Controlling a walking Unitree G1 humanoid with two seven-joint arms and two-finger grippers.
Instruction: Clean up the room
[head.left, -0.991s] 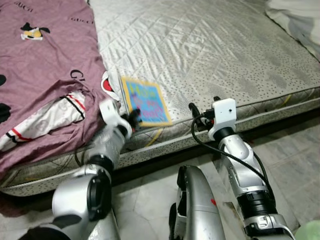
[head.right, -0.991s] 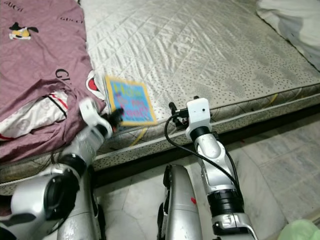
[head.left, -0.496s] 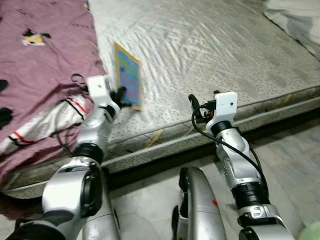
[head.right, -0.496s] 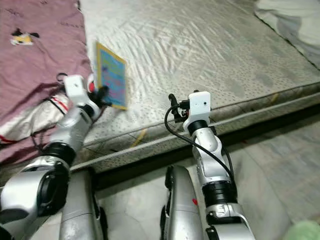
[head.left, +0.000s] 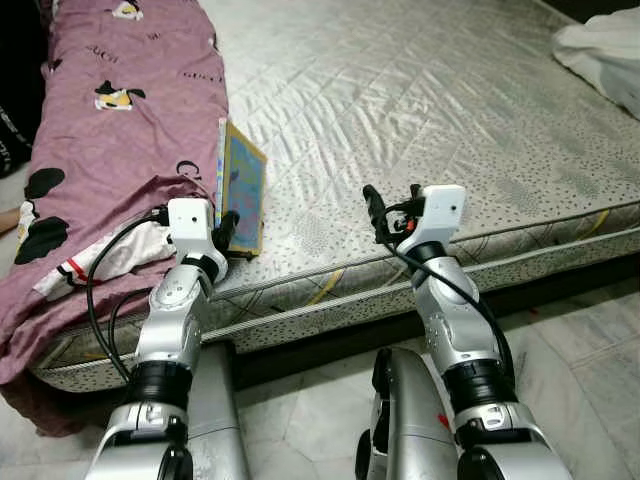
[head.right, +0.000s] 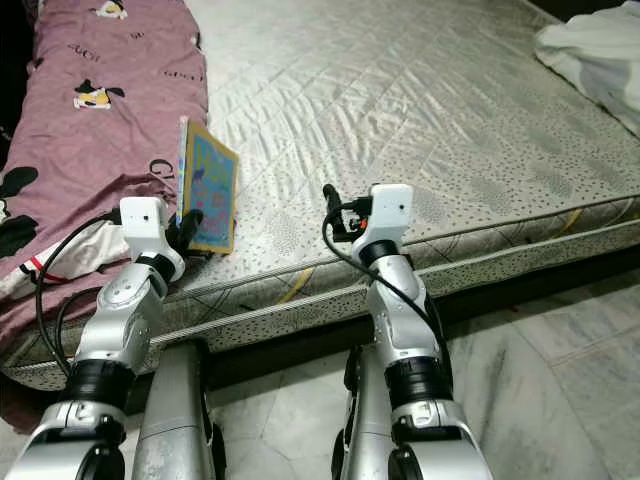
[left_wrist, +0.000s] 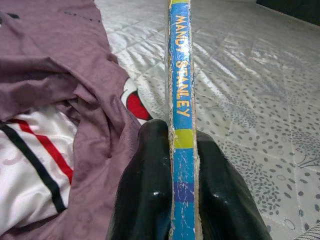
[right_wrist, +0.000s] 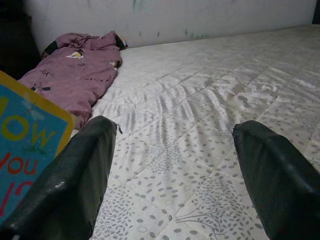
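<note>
A bare quilted mattress (head.left: 420, 110) with a grey dotted pattern lies low on a pale marble floor (head.left: 590, 340), its near edge running across in front of the robot. A mauve duvet (head.left: 120, 130) printed with cartoon figures and lettering covers the mattress's left side, and a white cloth with red and black stripes (head.left: 105, 258) shows from under its near end. A heap of white bedding (head.left: 600, 55) sits at the far right corner. The left gripper (head.left: 228, 228) is at the near edge of the mattress, just beside the duvet, with its two fingers (left_wrist: 145, 185) pressed together on the lower corner of a thin book (head.left: 245, 190). The book stands upright on edge, its blue and yellow cover facing right, its bottom edge at or just above the mattress; which, I cannot tell. In the left wrist view the blue spine (left_wrist: 181, 90) runs straight up between the fingers and reads MANDY STANLEY. The right gripper (head.left: 391, 206) hovers over the near edge of the mattress, near the middle, well apart from the book, with its fingers (right_wrist: 75, 180) spread wide and nothing between them; part of the book's cover shows at the side of the right wrist view.
</note>
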